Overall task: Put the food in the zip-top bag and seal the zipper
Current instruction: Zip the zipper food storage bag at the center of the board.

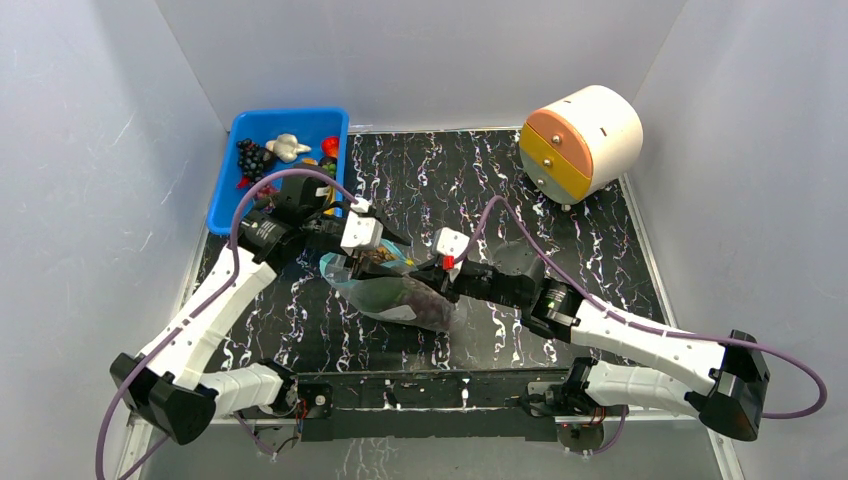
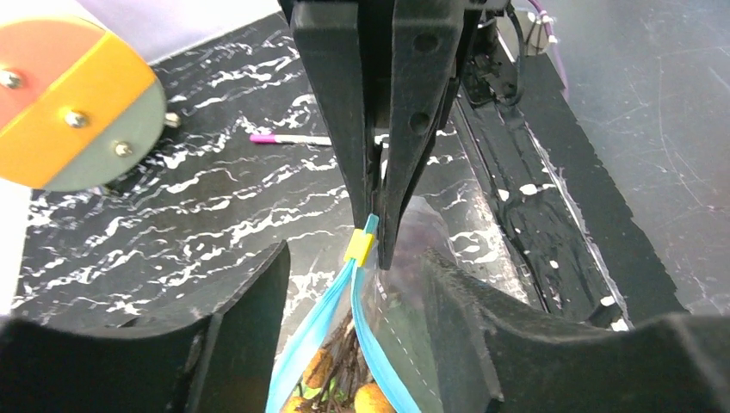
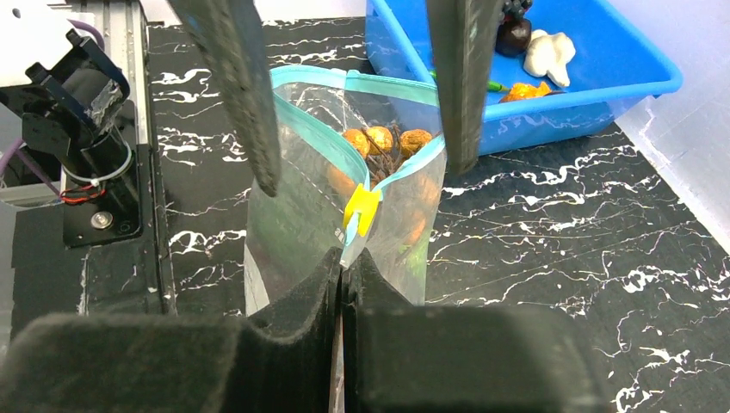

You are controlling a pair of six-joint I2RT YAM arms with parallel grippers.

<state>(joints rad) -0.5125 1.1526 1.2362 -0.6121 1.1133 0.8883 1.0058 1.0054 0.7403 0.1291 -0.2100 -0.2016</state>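
The bag [image 1: 395,298] is clear, soft, crinkled film, lying between the two grippers on a glossy black table [image 1: 600,250] veined with white. Along its mouth runs the zipper [image 2: 314,340], two thin teal strips that gape apart and meet at a small yellow slider [image 3: 361,211]. The left arm folds at its elbow near the table's front edge and reaches its white forearm to the bag's mouth. There the left gripper [image 3: 364,177] stands half open, one matte black finger on each side of the mouth and neither touching the film. The right arm stretches low to the bag's other side. The right gripper [image 2: 377,239] is closed, pinching the bag's edge just beside the slider and holding that end up. Inside the bag are rounded orange-brown pieces [image 3: 379,138] among dark stems, and in the top view a dark purplish mass shows through the film. Beyond the bag, on the left arm's side, a rigid blue bin [image 1: 225,185] holds a grape bunch [image 1: 252,158], a pale lumpy piece [image 1: 288,147] and small red and orange bits. Well apart from the bag, far on the right arm's side, stands a white drum [image 1: 600,120] with an orange and yellow face
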